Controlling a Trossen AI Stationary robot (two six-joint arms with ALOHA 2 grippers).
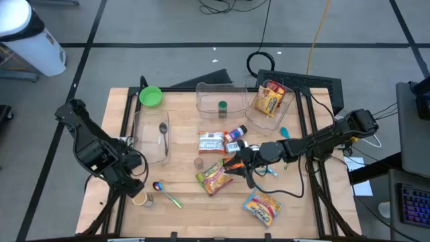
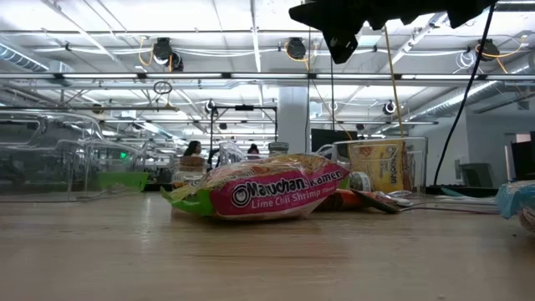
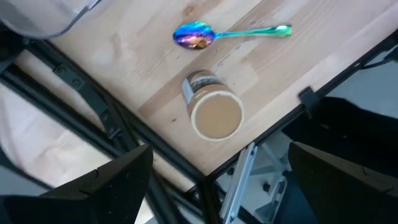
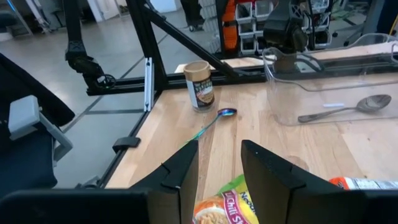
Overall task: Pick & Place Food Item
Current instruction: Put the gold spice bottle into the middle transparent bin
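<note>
The brown-lidded jar is what you are after here; the Maruchan lime chili shrimp ramen packet [image 1: 213, 178] lies flat on the wooden table [image 1: 181, 144], low and centre in the high view, not lifted. Your right gripper [image 1: 240, 168] hovers just to the packet's right and above it, fingers [image 4: 180, 171] partly apart with nothing between them; the packet's edge [image 4: 227, 208] peeks up between them at the bottom of the right wrist view. Your left gripper [image 1: 133, 187] sits at the lower left of the high view, jaws spread wide and empty above the small brown-lidded jar [image 3: 212, 107], with an iridescent spoon [image 3: 214, 35] nearby. Judging from this, the pick has not begun: you still have to descend with the left gripper, close on the jar, lift it and carry it, perhaps to the clear bin [image 1: 272, 102] at upper right that already holds yellow packets.
</note>
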